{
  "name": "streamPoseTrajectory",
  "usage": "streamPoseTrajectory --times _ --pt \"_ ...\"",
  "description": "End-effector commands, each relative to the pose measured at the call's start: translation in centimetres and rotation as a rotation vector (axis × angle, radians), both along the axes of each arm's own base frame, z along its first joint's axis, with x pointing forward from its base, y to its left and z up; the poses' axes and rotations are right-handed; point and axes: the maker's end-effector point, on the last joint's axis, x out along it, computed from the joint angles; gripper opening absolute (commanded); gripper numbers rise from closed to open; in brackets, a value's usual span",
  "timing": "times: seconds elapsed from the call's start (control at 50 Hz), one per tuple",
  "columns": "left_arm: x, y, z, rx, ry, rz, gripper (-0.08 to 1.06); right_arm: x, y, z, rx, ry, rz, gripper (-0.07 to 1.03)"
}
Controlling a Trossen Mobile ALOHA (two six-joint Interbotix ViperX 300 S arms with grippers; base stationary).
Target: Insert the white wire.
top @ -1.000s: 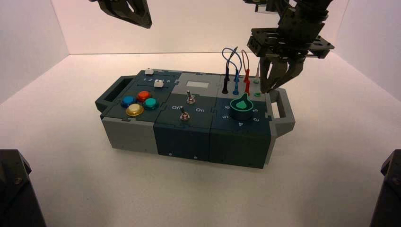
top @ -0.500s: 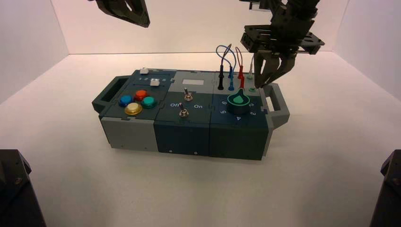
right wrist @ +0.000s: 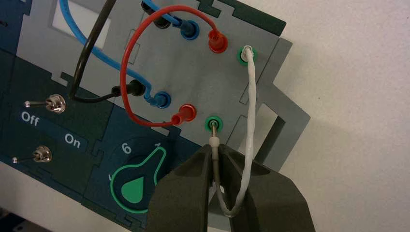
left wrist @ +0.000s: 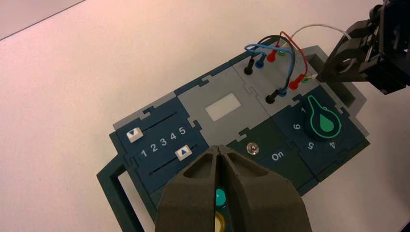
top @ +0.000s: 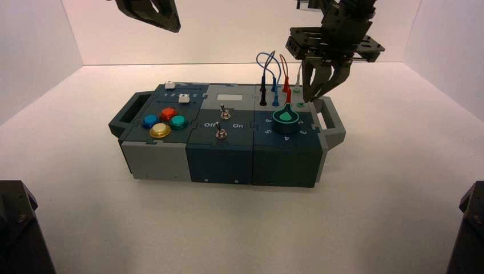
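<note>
Right now your right pincer [right wrist: 215,150] is at the upper right of the high view, over the right end of the box [top: 221,162], with its fingers together, clamped on one white plug [right wrist: 214,141] of the white wire [right wrist: 250,111]. You have that plug's bare metal pin at the near green socket [right wrist: 220,124]; you cannot tell how deep it sits. The wire's other end stands in the far green socket [right wrist: 241,55], and the lead loops between the two ends, its bend hanging over your right pincer. Beside it, you see the red lead [right wrist: 126,63], the blue lead [right wrist: 109,60] and the black lead [right wrist: 84,58], all plugged in behind the green-edged knob [top: 285,118]. Your left pincer [left wrist: 218,150] waits at the upper left of the high view, fingers together, above the bench [top: 171,228].
</note>
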Motion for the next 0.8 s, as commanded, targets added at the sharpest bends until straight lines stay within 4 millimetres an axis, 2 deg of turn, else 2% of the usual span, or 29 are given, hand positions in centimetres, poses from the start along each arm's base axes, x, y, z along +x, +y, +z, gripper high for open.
streamPoseTrajectory --times 0.02,0.4,0.8 --pt "0.7 -0.3 1.7 -0.024 -0.043 0.0 -0.03 1.2 0.8 1.2 0.024 -0.043 0.001 -0.02" --pt "0.7 -0.3 1.8 -0.024 -0.047 -0.002 -0.03 1.8 1.2 1.5 0.028 -0.044 0.002 -0.02" --pt "0.8 -0.2 1.9 -0.023 -0.049 0.001 -0.03 1.3 1.6 -0.2 0.006 -0.002 0.017 -0.02"
